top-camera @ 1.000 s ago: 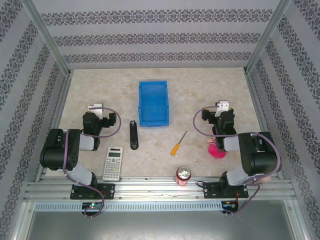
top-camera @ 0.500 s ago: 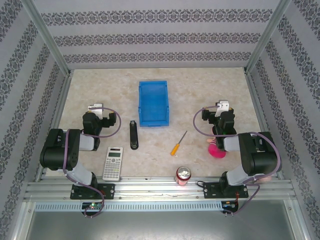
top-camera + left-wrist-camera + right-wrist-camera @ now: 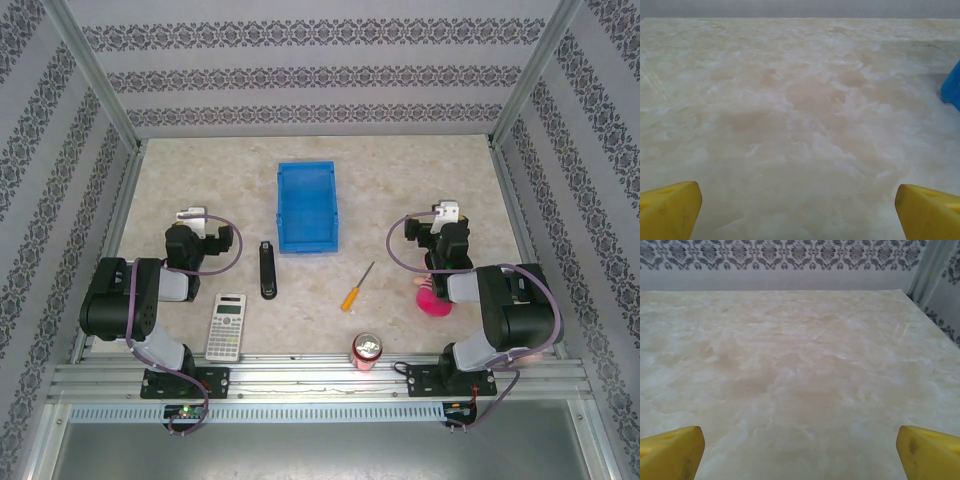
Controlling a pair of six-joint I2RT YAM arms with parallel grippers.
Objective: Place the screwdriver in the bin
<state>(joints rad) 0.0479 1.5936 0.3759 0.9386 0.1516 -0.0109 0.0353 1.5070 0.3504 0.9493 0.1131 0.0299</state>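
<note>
Screwdriver [image 3: 357,287]: lying on surface [image 3: 420,170], left of and slightly closer to the arm bases than right pincer [image 3: 800,456], the nearer one. Long axis diagonal, handle toward the arm bases. Right pincer and left pincer [image 3: 800,212] both spread wide, empty.

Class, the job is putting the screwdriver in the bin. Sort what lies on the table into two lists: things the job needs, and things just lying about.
Needed for the job:
screwdriver
blue bin

Just lying about:
black stapler
calculator
drink can
pink object
</note>
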